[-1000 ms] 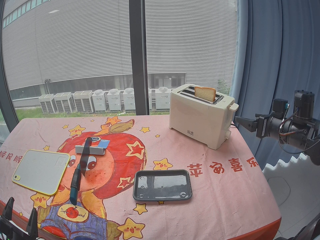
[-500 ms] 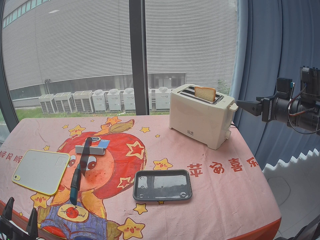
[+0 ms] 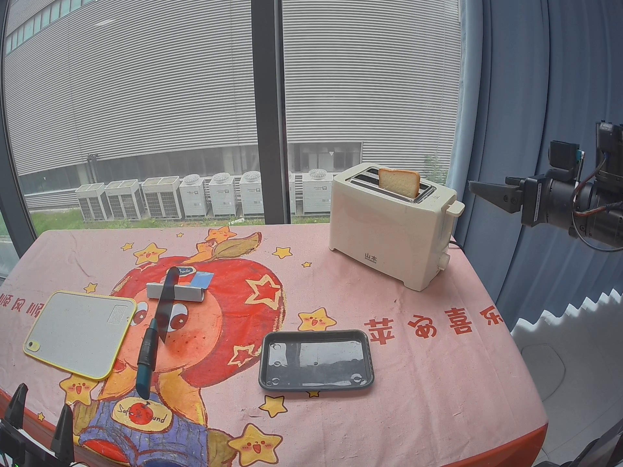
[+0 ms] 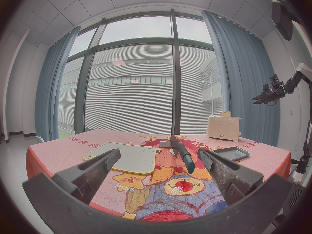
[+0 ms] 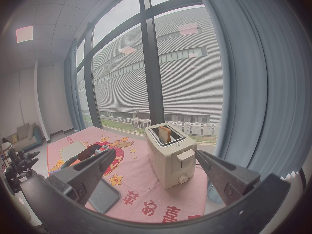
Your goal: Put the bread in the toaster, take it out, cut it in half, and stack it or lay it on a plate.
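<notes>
A slice of bread (image 3: pixel 399 181) stands upright in the near slot of the white toaster (image 3: pixel 389 228) at the table's back right, its top sticking out. My right gripper (image 3: pixel 483 191) hangs open in the air to the right of the toaster, about level with its top and apart from it; its wrist view looks at the toaster (image 5: pixel 169 156) and bread (image 5: pixel 164 134) between the fingers. My left gripper (image 4: pixel 159 156) is open and empty at the table's front left edge (image 3: pixel 39 416). A dark rectangular plate (image 3: pixel 316 360) lies empty at centre front.
A white cutting board with a yellow rim (image 3: pixel 79 333) lies at the left. Beside it a knife (image 3: pixel 152 332) with a teal handle leans its blade on a small holder (image 3: pixel 175 291). A blue curtain (image 3: pixel 519 98) hangs behind the right arm. Windows back the table.
The right gripper has risen from below the toaster's lever to about the height of its top, drifting slightly right. The bread, the knife and the left gripper have stayed put.
</notes>
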You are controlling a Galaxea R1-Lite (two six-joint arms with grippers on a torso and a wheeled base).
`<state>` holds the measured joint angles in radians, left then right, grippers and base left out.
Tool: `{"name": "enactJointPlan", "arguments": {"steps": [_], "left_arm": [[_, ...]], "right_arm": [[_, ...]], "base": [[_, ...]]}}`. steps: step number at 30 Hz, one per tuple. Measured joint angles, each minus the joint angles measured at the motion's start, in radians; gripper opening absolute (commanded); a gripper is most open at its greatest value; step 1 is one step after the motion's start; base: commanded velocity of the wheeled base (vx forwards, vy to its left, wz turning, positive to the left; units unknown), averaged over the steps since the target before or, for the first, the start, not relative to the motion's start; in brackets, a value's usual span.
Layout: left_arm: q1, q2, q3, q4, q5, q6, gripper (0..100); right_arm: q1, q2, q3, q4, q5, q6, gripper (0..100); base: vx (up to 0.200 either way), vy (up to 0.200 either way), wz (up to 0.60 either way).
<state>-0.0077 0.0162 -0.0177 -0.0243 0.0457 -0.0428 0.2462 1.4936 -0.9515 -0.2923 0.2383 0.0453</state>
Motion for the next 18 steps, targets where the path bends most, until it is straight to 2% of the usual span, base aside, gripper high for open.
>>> {"name": "enactJointPlan", "arguments": {"steps": [6,18], "left_arm": [[0.000,0.000,0.000,0.000,0.000,0.000,100],[0.000,0.000,0.000,0.000,0.000,0.000,100]], "right_arm": [[-0.001,0.039,-0.050,0.012,0.009,-0.021,100],[-0.001,0.230,-0.260,0.014,0.010,-0.034,100]], "base": [[0.000,0.000,0.00],[0.000,0.000,0.00]]}}
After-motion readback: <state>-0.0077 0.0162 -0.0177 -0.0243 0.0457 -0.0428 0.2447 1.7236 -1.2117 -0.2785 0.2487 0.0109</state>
